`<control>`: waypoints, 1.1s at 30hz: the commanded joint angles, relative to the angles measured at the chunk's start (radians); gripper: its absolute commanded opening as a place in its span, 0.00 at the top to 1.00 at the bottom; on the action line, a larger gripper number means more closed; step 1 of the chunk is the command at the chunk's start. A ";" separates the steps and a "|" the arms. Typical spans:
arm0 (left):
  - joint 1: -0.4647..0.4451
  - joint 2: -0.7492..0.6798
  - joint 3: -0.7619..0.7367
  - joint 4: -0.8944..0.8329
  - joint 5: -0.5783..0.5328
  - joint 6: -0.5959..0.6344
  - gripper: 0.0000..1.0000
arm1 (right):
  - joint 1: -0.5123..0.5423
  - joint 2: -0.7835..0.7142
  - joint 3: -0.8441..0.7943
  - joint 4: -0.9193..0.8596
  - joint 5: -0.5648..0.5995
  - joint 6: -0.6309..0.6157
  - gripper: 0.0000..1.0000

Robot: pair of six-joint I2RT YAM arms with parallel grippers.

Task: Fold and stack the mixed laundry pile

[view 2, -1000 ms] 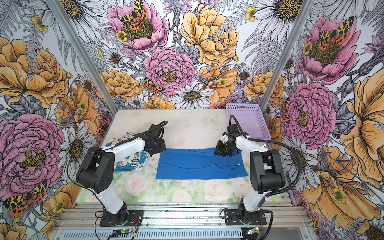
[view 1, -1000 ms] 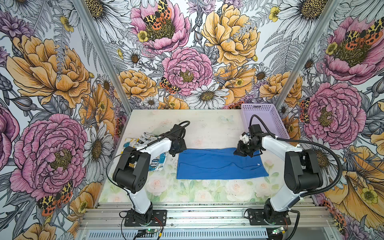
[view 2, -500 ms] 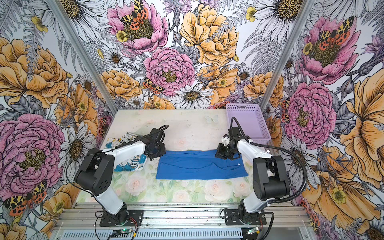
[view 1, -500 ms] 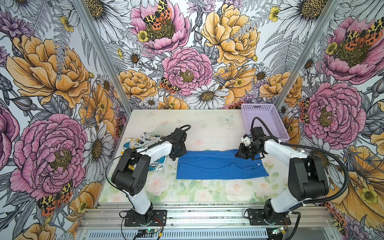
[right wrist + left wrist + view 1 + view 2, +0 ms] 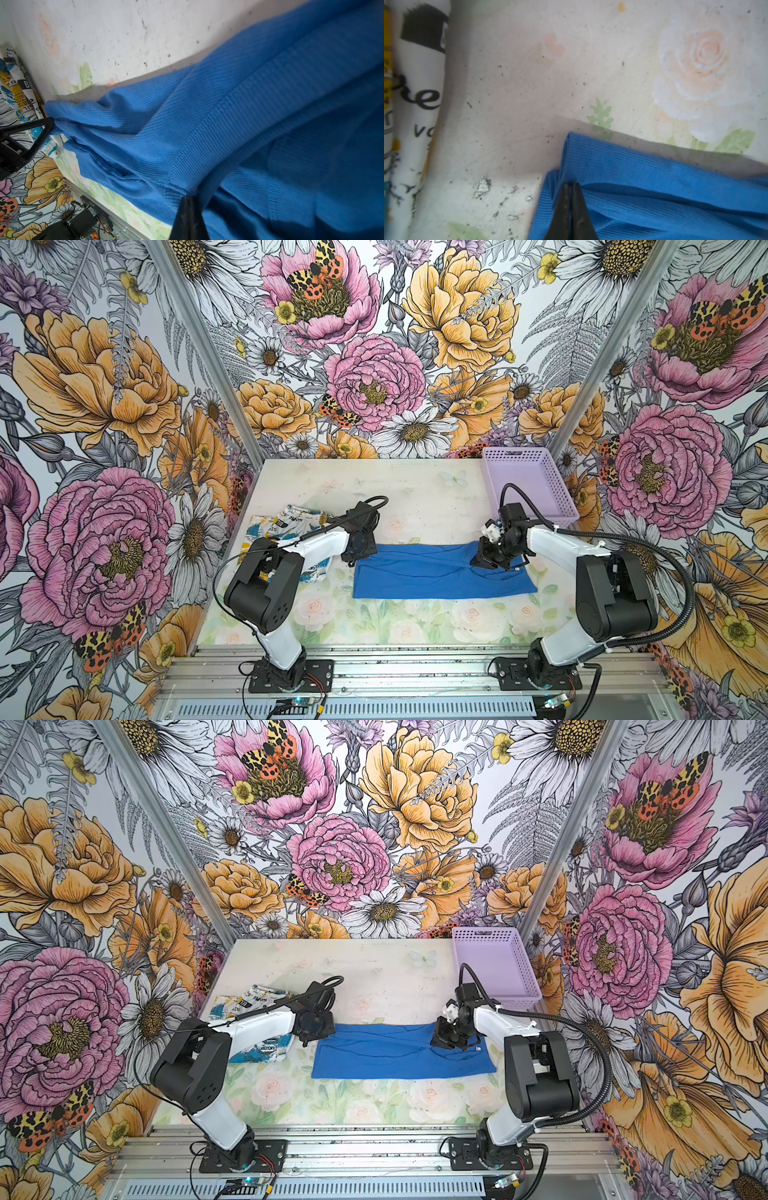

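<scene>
Nearest the rail, the front strip of the table (image 5: 374, 622) showed its pale rose print. Beyond it the blue T-shirt (image 5: 440, 576) lay across the middle of the table as a long folded band, its near edge flat on the surface. At the band's far left corner the left gripper (image 5: 572, 187) was clamped on a bunched fold of the blue fabric, with the jaws pressed together on the cloth, as the left wrist view showed. Toward the right end of the far edge the right gripper (image 5: 188, 198) was likewise pinched tight on the shirt, just beside a stitched seam. Creases ran between the two grips, and a shadow lay on the table along the held edge. Left of the shirt, partly under the left arm, lay the printed garment (image 5: 286, 526). It was white with black lettering and yellow and blue splashes, rumpled, and apart from the blue one. In the far right corner stood the lavender basket (image 5: 515, 451), close against the flowered wall (image 5: 374, 385).
</scene>
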 commanded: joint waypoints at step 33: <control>-0.086 -0.031 -0.057 -0.071 -0.147 -0.074 1.00 | 0.014 0.007 0.017 0.002 0.057 -0.019 1.00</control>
